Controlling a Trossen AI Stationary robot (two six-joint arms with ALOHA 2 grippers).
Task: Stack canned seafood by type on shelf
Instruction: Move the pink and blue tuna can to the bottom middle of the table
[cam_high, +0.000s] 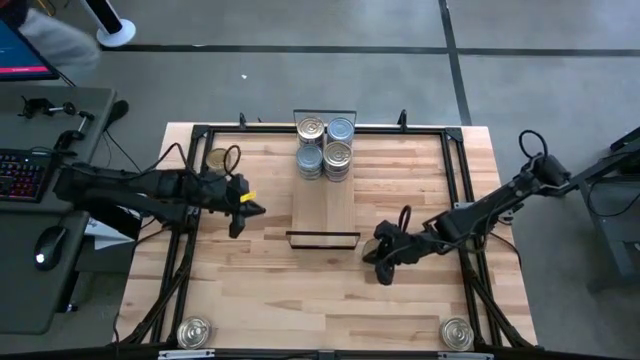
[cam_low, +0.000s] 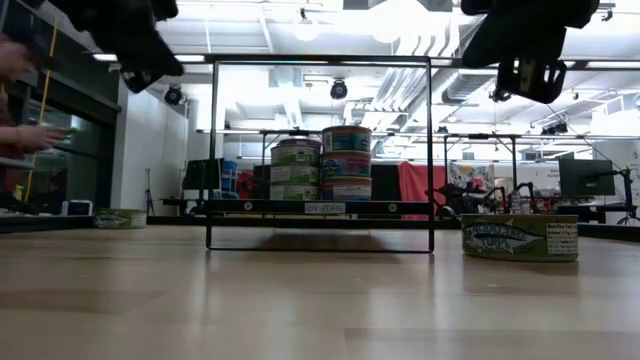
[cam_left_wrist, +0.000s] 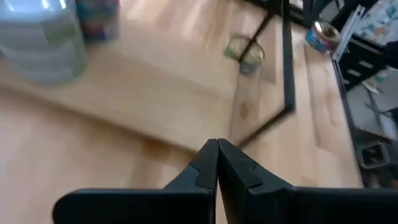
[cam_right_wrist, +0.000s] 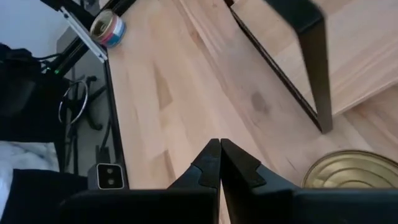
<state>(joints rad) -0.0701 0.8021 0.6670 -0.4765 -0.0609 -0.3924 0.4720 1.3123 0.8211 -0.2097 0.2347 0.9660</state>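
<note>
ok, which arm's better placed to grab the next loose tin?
Right, probably. The right gripper hangs shut just beside a gold-topped tin. The left gripper, also shut, points toward the shelf; its nearest tin lies back beside its wrist.

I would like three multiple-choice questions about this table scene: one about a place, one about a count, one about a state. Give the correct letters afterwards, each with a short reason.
1. Where on the shelf do the stacked tins stand?
A. at its far end
B. at its near end
C. in its middle

2. How many stacks of tins show on the shelf from above?
A. one
B. four
C. seven

3. How are the left gripper fingers?
A. wide open
B. holding a tin
C. shut, holding nothing

Answers:
1 A, the high view shows them at the end toward the top of the picture.
2 B, four lids show in a square.
3 C, the left wrist view shows its fingers pressed together, nothing between.
</note>
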